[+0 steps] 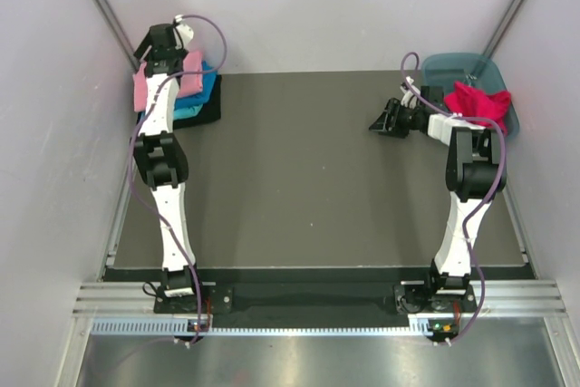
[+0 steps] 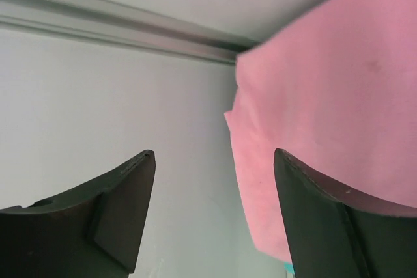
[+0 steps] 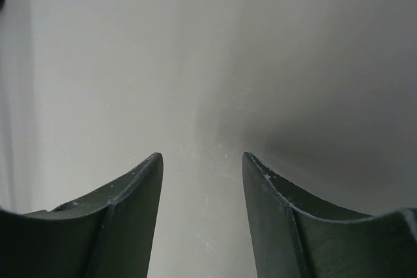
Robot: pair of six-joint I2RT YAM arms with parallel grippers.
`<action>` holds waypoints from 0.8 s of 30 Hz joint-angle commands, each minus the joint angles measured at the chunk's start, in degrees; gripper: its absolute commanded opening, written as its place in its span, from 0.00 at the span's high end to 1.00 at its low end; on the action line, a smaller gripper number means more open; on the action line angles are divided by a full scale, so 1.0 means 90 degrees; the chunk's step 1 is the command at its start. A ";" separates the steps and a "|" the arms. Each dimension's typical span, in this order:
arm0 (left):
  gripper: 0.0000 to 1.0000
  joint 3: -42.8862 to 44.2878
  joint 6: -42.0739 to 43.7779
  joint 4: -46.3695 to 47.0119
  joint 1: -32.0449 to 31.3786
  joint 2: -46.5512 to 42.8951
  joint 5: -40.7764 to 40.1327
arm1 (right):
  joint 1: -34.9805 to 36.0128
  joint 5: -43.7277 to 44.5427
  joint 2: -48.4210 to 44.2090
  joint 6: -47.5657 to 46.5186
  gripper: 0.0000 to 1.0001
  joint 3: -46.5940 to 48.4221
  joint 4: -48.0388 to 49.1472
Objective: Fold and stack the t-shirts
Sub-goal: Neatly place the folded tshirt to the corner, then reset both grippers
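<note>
The left claw (image 2: 214, 154), spread wide and empty beside the folded light pink cotton t-shirt (image 2: 326, 96) topping the far-left stack (image 1: 201, 101), should lift straight clear, while the part-open, empty right claw (image 3: 202, 155) fetches the crumpled crimson t-shirt (image 1: 480, 101).

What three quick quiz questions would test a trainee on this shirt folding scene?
1. True or false: the red shirt lies in the tub.
2. Which shirt tops the stack? A pink shirt, B red shirt, C white shirt.
3. Fill in: the right tool holds ____.
Key: 1 true; 2 A; 3 nothing.
</note>
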 commanded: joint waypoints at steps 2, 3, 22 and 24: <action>0.22 -0.0233 0.0099 0.1409 -0.0654 -0.0860 -0.0330 | 0.0091 -0.0017 -0.0332 -0.0216 0.48 -0.0031 0.0139; 0.21 -0.0341 0.0100 0.1547 -0.0714 -0.1064 -0.0369 | 0.0091 -0.0017 -0.0352 -0.0265 0.47 -0.0031 0.0129; 0.13 -0.3682 -0.5474 -0.1058 -0.2580 -0.2502 0.3029 | 0.1877 0.4562 -0.1298 -0.1603 0.00 0.1846 -0.2195; 0.13 -0.3740 -0.5564 -0.1010 -0.2590 -0.2472 0.3078 | 0.1936 0.4758 -0.1522 -0.1662 0.00 0.1592 -0.2088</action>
